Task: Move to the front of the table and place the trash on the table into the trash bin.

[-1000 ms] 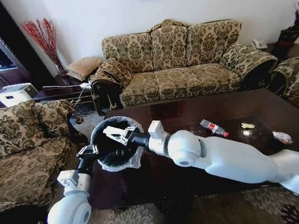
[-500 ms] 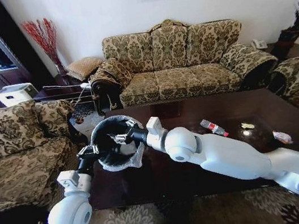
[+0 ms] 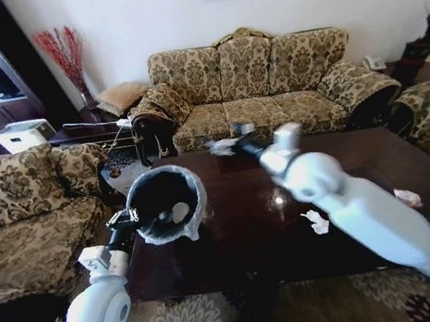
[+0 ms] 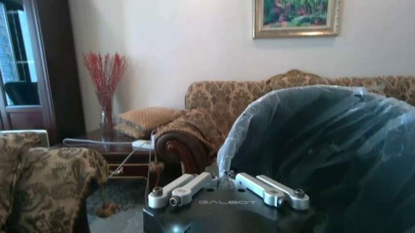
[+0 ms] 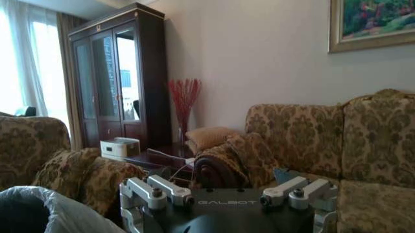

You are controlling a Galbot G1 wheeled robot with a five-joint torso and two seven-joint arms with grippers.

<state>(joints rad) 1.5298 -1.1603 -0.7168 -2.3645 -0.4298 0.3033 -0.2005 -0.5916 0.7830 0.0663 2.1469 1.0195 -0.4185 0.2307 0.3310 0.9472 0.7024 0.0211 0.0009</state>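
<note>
With the trash bin [image 3: 165, 205] held tipped at the table's left end, its mouth turned toward the robot, the job sits between drops: the left gripper [image 3: 126, 221] is pinched on the bin's bag-lined rim, its fingers [image 4: 194, 187] drawn together on the plastic in the left wrist view, while the right gripper [image 3: 229, 144] hovers over the far edge of the table [image 3: 236, 240], just in front of the sofa [image 3: 260, 87]. Its fingers [image 5: 159, 191] stand wide apart with nothing between them in the right wrist view. Inside the black bin, lined with a translucent white bag folded over the rim, one pale piece [image 3: 180, 211] lies against the lower wall. More trash waits on the glossy dark wood: a crumpled white tissue [image 3: 317, 221] near the middle-right, and a small wrapper [image 3: 407, 196] close to the right edge. By the look of it, the next move calls for the empty right gripper to come down over the red-capped plastic bottle, close on it cleanly, then carry it across to the bin's mouth, with the left arm keeping that rim steady.
</note>
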